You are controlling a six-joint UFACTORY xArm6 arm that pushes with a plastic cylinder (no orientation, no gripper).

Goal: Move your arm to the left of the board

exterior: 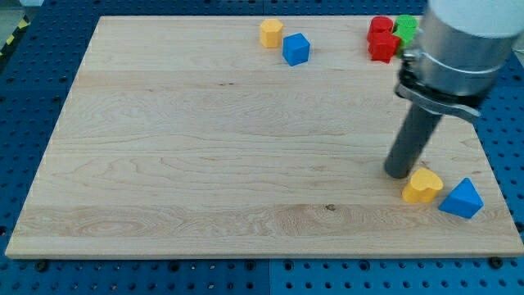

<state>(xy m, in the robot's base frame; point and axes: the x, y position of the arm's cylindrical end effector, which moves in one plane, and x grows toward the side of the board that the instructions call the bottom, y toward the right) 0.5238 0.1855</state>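
Surface: pale wooden board on blue pegboard table.
Tip: my tip touches yellow heart-shaped block; no jaws, plain rod.
Beside: blue triangular block.

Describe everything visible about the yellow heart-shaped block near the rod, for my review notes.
The yellow heart-shaped block is a small, glossy, plastic-looking piece lying flat on the wooden board near the view's lower right corner, its lobes toward the view's upper right. My tip stands just at its left, touching or nearly so. The blue triangular block sits close on its right, a slight gap apparently between them.
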